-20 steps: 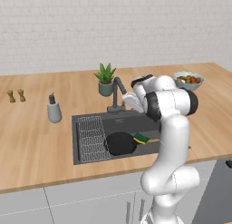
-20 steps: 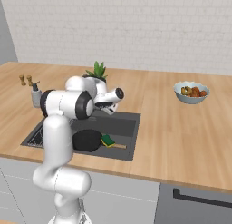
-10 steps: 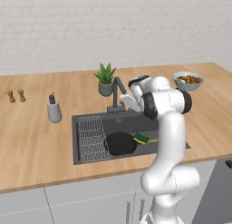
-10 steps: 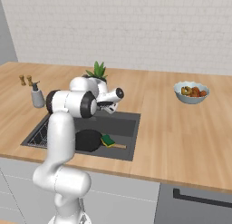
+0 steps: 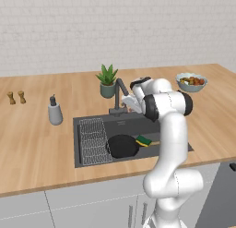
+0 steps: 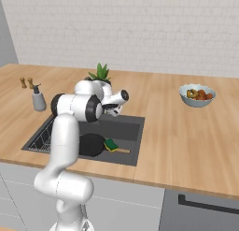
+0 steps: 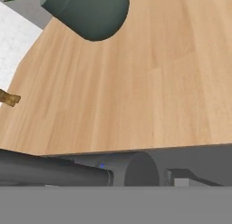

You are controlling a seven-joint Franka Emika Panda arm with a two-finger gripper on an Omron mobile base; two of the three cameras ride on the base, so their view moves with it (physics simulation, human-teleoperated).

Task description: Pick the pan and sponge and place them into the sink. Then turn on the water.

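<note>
The gripper (image 5: pixel 130 104) is up at the faucet (image 5: pixel 118 96), at the back edge of the sink (image 5: pixel 87 123). It sits right beside the faucet's base, on the side away from the rack (image 5: pixel 94 141). I cannot tell how wide the jaws are, because the white hand hides them. I also cannot tell if they touch the faucet or hold anything.

From the right side, the gripper (image 6: pixel 115 110) hangs over the back of the sink (image 6: pixel 132 132).

In the hand view, the faucet (image 7: pixel 68 171) is very close. A dark bar and a round grey part of it lie along the bottom. Behind them is the wooden counter (image 7: pixel 149 82). The green pot of the plant (image 7: pixel 88 12) stands at the top.

The pan (image 5: pixel 122 146) lies flat in the sink, below and in front of the gripper. It sits just beside the rack. Its wooden handle points away from the rack. The sponge (image 5: pixel 143 140) is in the sink too. It rests at the pan's edge, by the handle, green side up. Both are well below the gripper and apart from it.

The plant (image 5: pixel 107 80) stands on the counter just behind the faucet. A grey soap bottle (image 5: pixel 55 111) stands on the counter past the rack side of the sink. Two small wooden shakers (image 5: pixel 15 97) stand farther out that way. A bowl (image 5: pixel 191 82) with fruit in it sits on the counter on the other side of the sink, well apart.
</note>
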